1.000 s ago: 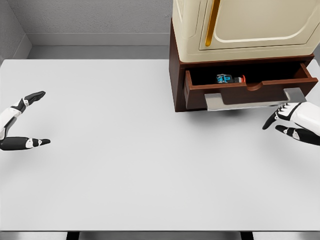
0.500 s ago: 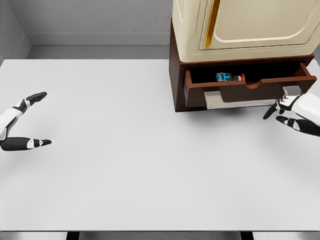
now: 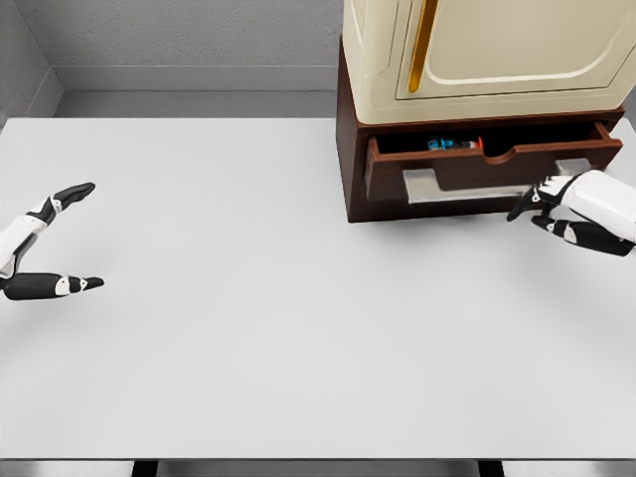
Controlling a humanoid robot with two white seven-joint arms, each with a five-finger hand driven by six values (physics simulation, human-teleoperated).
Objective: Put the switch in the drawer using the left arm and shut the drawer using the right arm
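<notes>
Over the last second the drawer [image 3: 492,169] had slid noticeably further into the dark wooden cabinet [image 3: 350,149], so that only a narrow slot of its interior was left showing where a broad opening had been before. The switch [image 3: 449,144], a small blue-and-black object with a touch of red, lay inside the drawer near the back and was now half hidden by the drawer front. The right hand [image 3: 556,207] had moved up and in from the table's right edge and was at the right end of the grey handle [image 3: 477,183]; its fingers were loosely curled and spread, grasping nothing, and it seemed to be pushing with the fingers or knuckles, though actual contact could not be confirmed from this angle. The left hand [image 3: 40,248] rested at the far left of the white table [image 3: 248,328], thumb and fingers apart and empty, unchanged from a second earlier (its part of the job looked finished, since the switch was already stowed). The cream appliance [image 3: 487,50] sat on top of the cabinet. Judging from the remaining gap, the closing push was well along but not complete, and a further steady shove was probably needed to seat the drawer flush.
</notes>
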